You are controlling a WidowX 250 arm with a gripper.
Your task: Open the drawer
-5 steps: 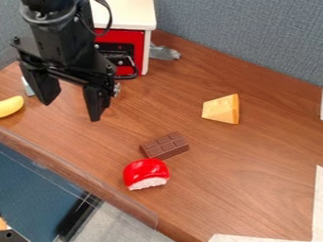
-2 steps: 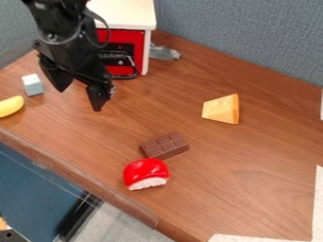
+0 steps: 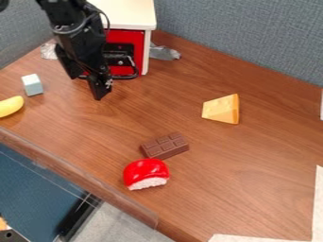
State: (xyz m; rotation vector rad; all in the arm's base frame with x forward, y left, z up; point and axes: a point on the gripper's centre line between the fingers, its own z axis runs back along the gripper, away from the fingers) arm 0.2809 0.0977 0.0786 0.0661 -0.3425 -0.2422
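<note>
The gripper (image 3: 87, 88) hangs at the upper left, open, its two fingers apart with nothing between them. It stands in front of the white-topped cabinet (image 3: 126, 13), over the wood table, and covers the left part of the cabinet's front. The drawer (image 3: 140, 42) has a red front with a black panel and sits under the white top. Its dark handle (image 3: 132, 75) curves out low on the front, to the right of the gripper and partly behind it.
A pale blue block (image 3: 32, 85) and a yellow banana (image 3: 10, 106) lie at the left. A chocolate bar (image 3: 165, 145), a red-and-white piece (image 3: 146, 174) and a cheese wedge (image 3: 221, 109) rest on the table (image 3: 252, 175). Grey fabric walls (image 3: 240, 33) stand behind.
The gripper has moved back toward the cabinet, away from the table's front edge, and its fingers look closer together in the view. The pale blue block has come into fuller view.
</note>
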